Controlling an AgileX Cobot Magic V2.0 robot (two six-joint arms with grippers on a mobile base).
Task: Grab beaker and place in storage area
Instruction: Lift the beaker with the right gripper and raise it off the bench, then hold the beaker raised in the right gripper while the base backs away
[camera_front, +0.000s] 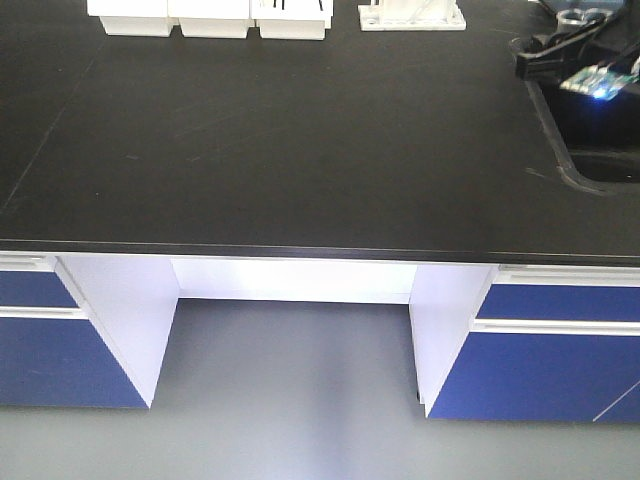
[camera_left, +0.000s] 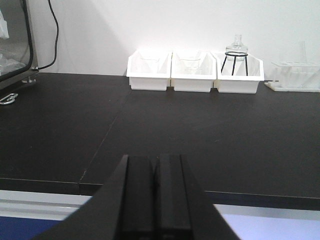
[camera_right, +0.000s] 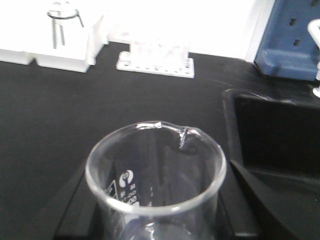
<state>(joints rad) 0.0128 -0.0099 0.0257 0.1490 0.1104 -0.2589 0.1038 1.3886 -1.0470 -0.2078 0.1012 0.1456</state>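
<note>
Right pincer is gripping the beaker, one finger on each side, glass wall pinched between them. Beaker is standing upright: long axis vertical, open mouth facing the wrist camera, pour lip pointing toward the upper edge of that frame. In the front view it is held up at the upper right, just inside the left rim of the sink. Its base is not touching the tabletop.

Left pincer is showing fingers pressed together, holding nothing, pointing at the white trays in the upper centre.

Storage area is not appearing in any view, and this tabletop, carrying sink and trays, is not it.

Judgement: right arm is the one in play. Place-down is depending on the base reaching another bench, with the beaker kept vertical.
</note>
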